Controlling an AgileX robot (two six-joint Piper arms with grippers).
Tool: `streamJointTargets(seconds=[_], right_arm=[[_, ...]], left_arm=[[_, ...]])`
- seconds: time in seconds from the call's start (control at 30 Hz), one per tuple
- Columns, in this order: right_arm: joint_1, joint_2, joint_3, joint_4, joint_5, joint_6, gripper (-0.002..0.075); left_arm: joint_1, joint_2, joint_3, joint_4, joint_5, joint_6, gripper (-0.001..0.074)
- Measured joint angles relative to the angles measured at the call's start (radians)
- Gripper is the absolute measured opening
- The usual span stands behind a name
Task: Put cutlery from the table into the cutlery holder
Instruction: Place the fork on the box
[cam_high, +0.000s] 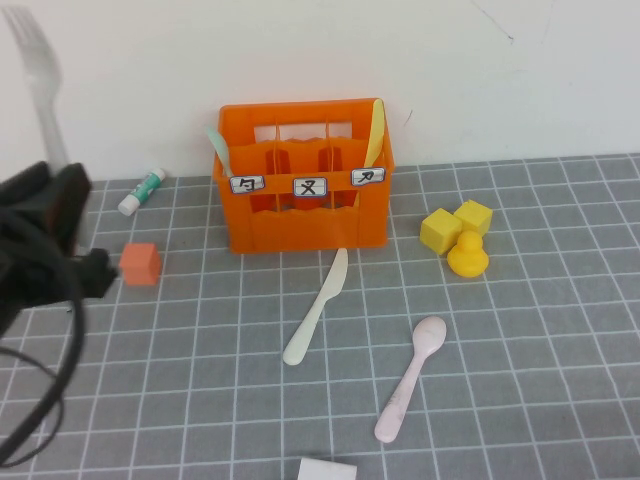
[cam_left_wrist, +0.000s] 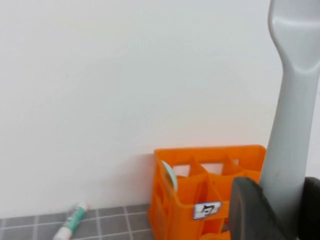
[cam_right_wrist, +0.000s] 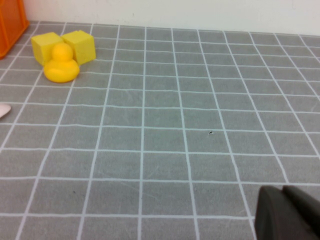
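Held upright in the left gripper (cam_high: 50, 235), raised at the table's left edge: a grey-blue plastic fork (cam_high: 32, 60), tines up, long axis near vertical, handle down between fingers (cam_left_wrist: 245, 210) closed part-way onto it. Well off to the right of that fork, against the back wall: the bright orange slotted plastic crate (cam_high: 305, 175), openings facing up. Calls for a carry rightward across the grey gridded table (cam_high: 560, 330) and a straight drop, handle first, since the fork's axis already matches the compartments. Already standing in the crate: a yellow plastic knife (cam_high: 375, 130) in the right compartment and, possibly, a pale green piece (cam_high: 218, 150) in the left, too little showing to name.

Lying flat in front of the crate: a cream-white plastic knife (cam_high: 318, 305), tip towards the crate, and a pale pink plastic spoon (cam_high: 410, 380), bowl towards the back, both on a diagonal.

Parked low over the right side of the table, fingers closed on nothing: the right gripper (cam_right_wrist: 287, 215), nearer the spoon than the left.
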Motion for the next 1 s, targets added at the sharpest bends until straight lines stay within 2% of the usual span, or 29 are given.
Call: streamJointTargets(seconds=[0.13,0.27,0.47,0.77,1.0], right_arm=[[0.0,0.0,0.0,0.0,0.0,0.0,-0.0003],[0.0,0.0,0.0,0.0,0.0,0.0,-0.0003],[0.0,0.0,0.0,0.0,0.0,0.0,-0.0003],[0.0,0.0,0.0,0.0,0.0,0.0,-0.0003],[0.0,0.0,0.0,0.0,0.0,0.0,-0.0003]], left_arm=[[0.0,0.075,0.0,0.227,-0.08,-0.235,0.0165],[0.0,0.174,0.0,0.411,-0.257,-0.404,0.0165],[0.0,0.364,-0.028,0.468,-0.436,-0.485,0.0164],[0.0,0.652,-0.227,0.631,-0.49,-0.678,0.0164],[0.0,0.85,-0.397,0.684,-0.518,-0.724,0.0164]])
